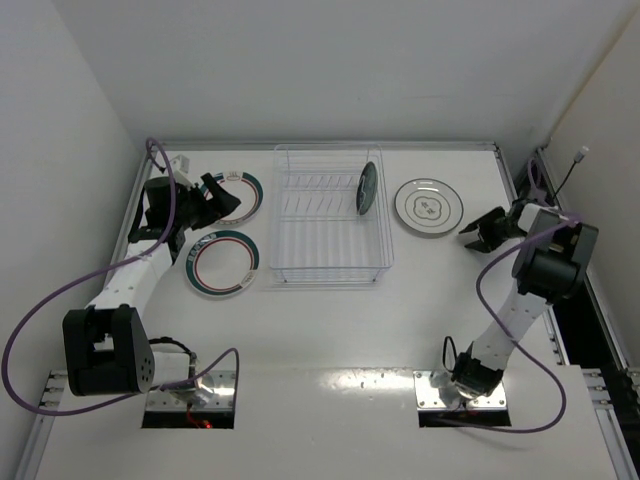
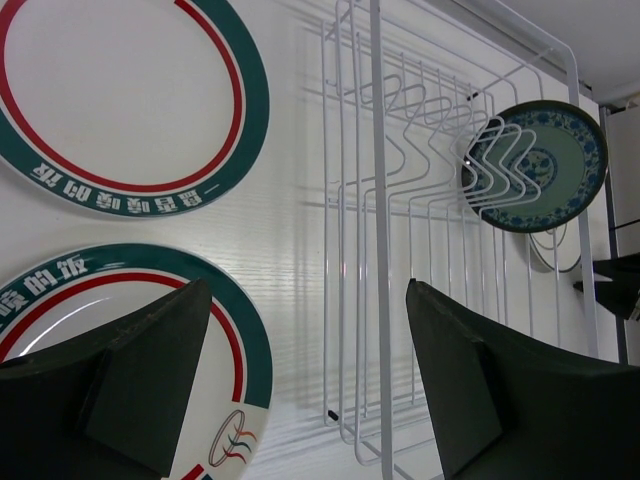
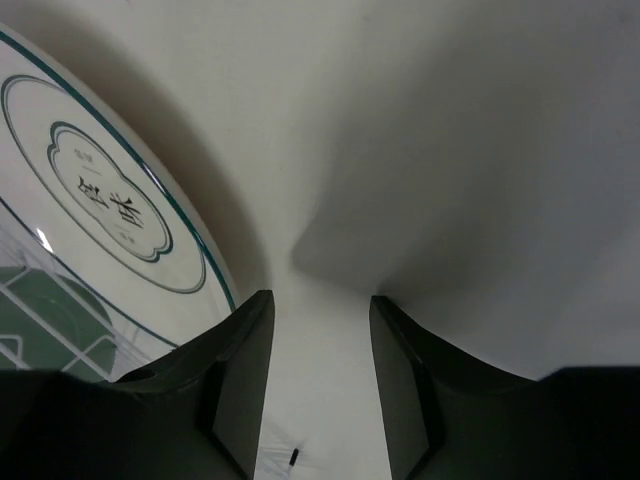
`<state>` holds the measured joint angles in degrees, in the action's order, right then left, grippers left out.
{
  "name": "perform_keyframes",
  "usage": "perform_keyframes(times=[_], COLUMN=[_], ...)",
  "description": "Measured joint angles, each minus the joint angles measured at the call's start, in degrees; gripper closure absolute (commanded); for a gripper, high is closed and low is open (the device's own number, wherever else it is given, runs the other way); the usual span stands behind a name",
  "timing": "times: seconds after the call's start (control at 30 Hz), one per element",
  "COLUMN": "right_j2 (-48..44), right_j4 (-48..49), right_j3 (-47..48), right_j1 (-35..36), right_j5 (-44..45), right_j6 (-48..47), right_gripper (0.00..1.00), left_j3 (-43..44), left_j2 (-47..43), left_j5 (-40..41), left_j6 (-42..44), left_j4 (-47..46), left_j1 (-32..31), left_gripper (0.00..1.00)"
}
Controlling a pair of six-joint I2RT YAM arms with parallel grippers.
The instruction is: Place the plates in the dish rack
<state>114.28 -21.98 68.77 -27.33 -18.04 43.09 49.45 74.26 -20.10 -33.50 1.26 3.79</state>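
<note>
Your left gripper (image 2: 308,295) hangs wide open over the far ringed plate (image 1: 248,194) at upper left, with the near ringed plate (image 1: 222,263) just below. Your right gripper (image 3: 320,305), parted and empty, sits beside the grey plate (image 1: 428,207) at right. All look stiff, glazed, slippery and breakable, so pinch a rim. The central dish rack (image 1: 325,281) holds only the teal plate (image 1: 368,187), upright.

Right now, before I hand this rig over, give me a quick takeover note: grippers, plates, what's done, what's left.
Left gripper: open, empty, over the far white plate, left of the rack.
Right gripper: open, empty, just right of the grey plate.
Done: teal plate stands on edge at the rack's right end.
Left to do: far white plate and near white plate lie flat left of the rack, and the grey plate lies flat to its right. Three to load.
</note>
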Motion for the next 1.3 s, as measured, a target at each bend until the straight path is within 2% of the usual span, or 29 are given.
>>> perform_keyframes(times=[0.07,0.27,0.53,0.67,1.03,1.3], right_j2=[2.3,5.5,5.6,2.8,1.4,4.2], right_j4=[-0.9,0.3,0.4,2.2,8.9,9.5], right_j3=[2.4,7.0,7.1,3.0,-1.1,4.3], right_j1=[0.8,3.2,3.9,3.9,4.7,7.1], right_j5=[-5.0,-6.9,-6.5,-4.9,-5.8,-6.0], right_j6=[0.3,-0.6,0.1,1.1,4.7,5.3], right_gripper=[0.59,0.59,0.62,0.62,0.62,0.63], left_j3=[0.0,0.0,0.0,0.0,0.0,0.0], left_j2=[0.0,0.0,0.0,0.0,0.0,0.0], left_j5=[0.0,0.0,0.1,0.0,0.0,0.0], left_j6=[0.0,0.1,0.1,0.1,0.1,0.1], left_j4=[0.0,0.0,0.0,0.0,0.0,0.0], left_j1=[0.0,0.0,0.0,0.0,0.0,0.0], left_gripper=[0.23,0.23,0.23,0.23,0.23,0.23])
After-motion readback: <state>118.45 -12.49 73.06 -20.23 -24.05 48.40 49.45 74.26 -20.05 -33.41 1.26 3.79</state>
